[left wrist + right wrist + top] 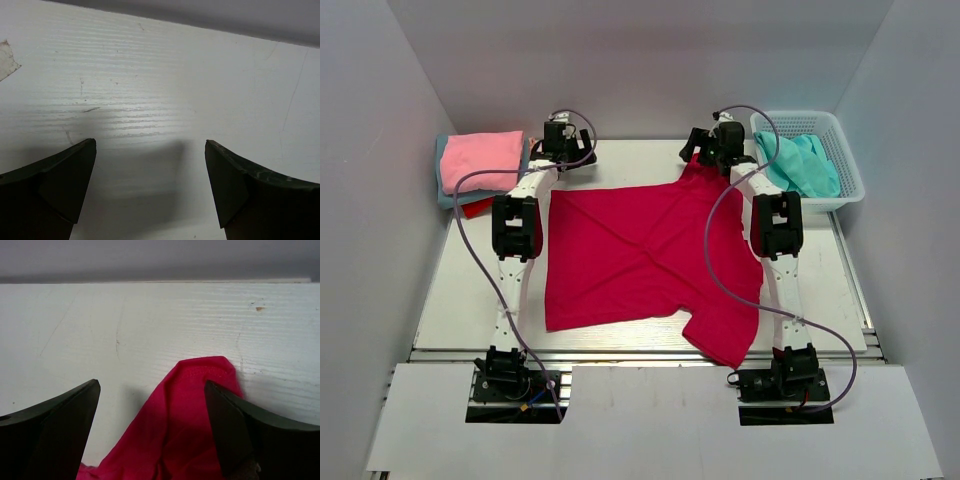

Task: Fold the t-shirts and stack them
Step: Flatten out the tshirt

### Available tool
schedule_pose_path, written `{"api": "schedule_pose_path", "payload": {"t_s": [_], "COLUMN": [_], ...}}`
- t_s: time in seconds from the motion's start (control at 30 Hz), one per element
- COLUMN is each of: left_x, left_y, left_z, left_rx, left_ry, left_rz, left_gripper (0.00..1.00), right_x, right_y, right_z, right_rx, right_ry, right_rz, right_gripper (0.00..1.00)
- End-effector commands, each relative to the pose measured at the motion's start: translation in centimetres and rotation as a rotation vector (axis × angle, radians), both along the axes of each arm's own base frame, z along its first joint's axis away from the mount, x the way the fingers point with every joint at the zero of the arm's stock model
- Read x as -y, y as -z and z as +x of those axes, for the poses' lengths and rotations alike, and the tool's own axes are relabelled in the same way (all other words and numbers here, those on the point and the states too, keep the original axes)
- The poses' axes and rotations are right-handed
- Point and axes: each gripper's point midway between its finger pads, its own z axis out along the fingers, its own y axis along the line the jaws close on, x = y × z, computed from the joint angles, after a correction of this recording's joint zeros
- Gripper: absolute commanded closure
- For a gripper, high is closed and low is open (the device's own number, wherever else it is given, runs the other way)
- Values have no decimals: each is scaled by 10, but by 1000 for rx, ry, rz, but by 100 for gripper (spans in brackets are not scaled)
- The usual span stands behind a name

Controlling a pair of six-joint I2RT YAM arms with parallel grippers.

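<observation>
Crimson t-shirt [640, 255] is spread on the table [450, 290], the left gripper [150, 145] and right gripper [152, 385] held wide open, nothing clamped.

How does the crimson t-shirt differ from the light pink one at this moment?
The crimson t-shirt lies spread open mid-table; the light pink t-shirt is folded small. The crimson one rests on the bare table, the pink one tops a pile at the far left. The open right pincer straddles the crimson shirt's far corner; no pincer touches the pink one. Both are plain cloth.
</observation>
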Motion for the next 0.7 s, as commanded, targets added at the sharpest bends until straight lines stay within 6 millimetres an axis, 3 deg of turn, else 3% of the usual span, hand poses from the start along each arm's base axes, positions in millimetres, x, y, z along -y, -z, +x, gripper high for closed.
{"api": "schedule_pose_path", "payload": {"t_s": [0.0, 0.03, 0.07, 0.1, 0.17, 0.2, 0.23, 0.27, 0.3, 0.33, 0.37, 0.4, 0.43, 0.47, 0.5, 0.53, 0.57, 0.67], "left_x": [5, 6, 6, 5, 7, 5, 4, 10, 9, 6, 2, 7, 8, 6, 4, 1, -6, -12], "left_y": [-23, -43, -56, -65, -97, -95, -95, -118, -100, -99, -73, -88, -84, -62, -66, -63, -48, -33], "left_z": [0, 6, 6, 5, -1, -8, -17, -28, -43, -51, -71, -82, -91, -109, -117, -120, -128, -141], "left_rx": [22, 69, 89, 102, 138, 123, 101, 116, 61, 51, -21, -4, -16, -71, -73, -78, -122, -188], "left_ry": [35, 36, 36, 41, 52, 57, 67, 77, 70, 73, 67, 83, 93, 94, 94, 78, 41, 9], "left_rz": [-35, -39, -41, -35, -44, -34, -16, -18, 10, 32, 44, 37, 31, 37, 37, 49, 65, 77], "left_gripper": [0, 0, 0, 0, 0, 0, 0, 0, 0, 0, 0, 0, 0, 0, 0, 0, 0, 0], "right_x": [-11, -14, -15, -18, -21, -31, -32, -30, -34, -30, -28, -17, -8, 3, 12, 22, 30, 48], "right_y": [-88, -93, -115, -102, -138, -127, -151, -135, -135, -147, -124, -117, -104, -90, -89, -77, -69, -46], "right_z": [2, -3, -7, -18, -30, -43, -56, -65, -72, -88, -102, -104, -123, -130, -134, -141, -154, -167], "right_rx": [208, 224, 266, 222, 282, 239, 266, 225, 216, 207, 146, 124, 68, -3, -26, -68, -116, -185], "right_ry": [-78, -108, -127, -142, -173, -190, -195, -177, -174, -151, -144, -76, -44, 21, 82, 132, 155, 223], "right_rz": [-37, -62, -87, -110, -159, -178, -183, -211, -214, -204, -212, -238, -228, -231, -224, -241, -258, -307], "right_gripper": [10, 10, 10, 10, 10, 10, 10, 10, 10, 10, 10, 10, 10, 10, 10, 10, 10, 10]}}
